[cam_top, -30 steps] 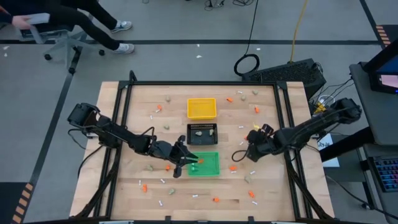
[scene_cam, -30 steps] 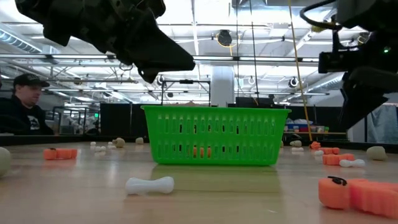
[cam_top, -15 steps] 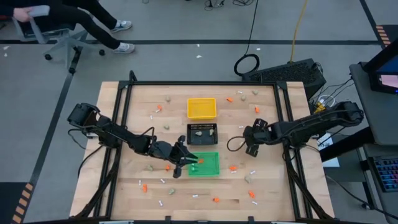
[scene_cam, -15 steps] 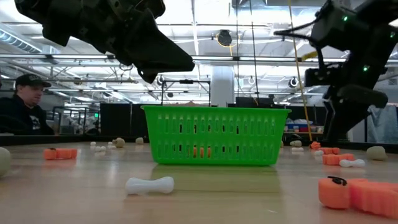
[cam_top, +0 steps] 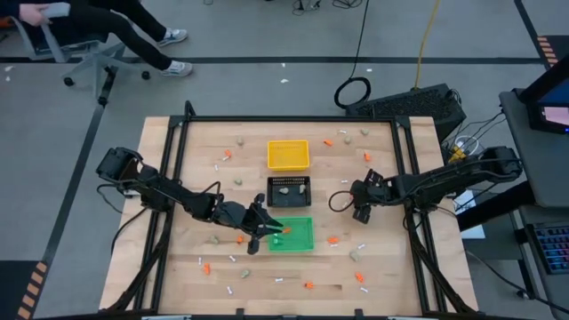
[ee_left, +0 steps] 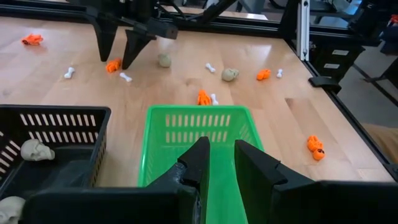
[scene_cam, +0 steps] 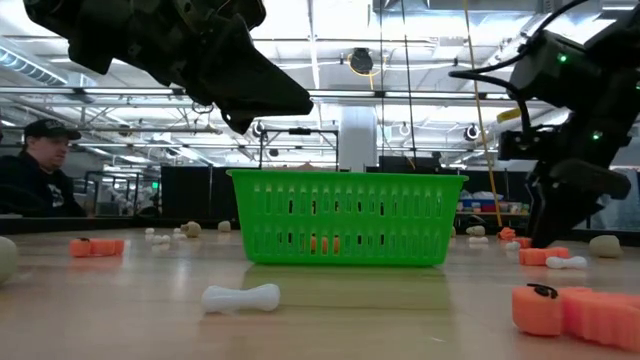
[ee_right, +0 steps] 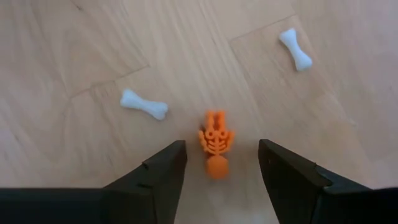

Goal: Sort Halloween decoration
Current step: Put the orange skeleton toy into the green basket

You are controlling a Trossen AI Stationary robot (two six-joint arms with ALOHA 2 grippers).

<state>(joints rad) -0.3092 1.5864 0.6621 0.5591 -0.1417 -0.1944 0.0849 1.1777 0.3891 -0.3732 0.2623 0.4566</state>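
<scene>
While your right gripper (ee_right: 216,163) hangs spread over orange skeleton piece (ee_right: 215,149) between two white bones, left gripper (ee_left: 220,163) sits above green tray (ee_left: 202,134), fingers narrowly apart, apparently empty.

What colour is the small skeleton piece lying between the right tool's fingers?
Orange. The skeleton piece shows best in the right wrist view, on bare wood.

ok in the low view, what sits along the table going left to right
orange piece → white bone → green basket → right end effector → big orange skeleton piece
</scene>
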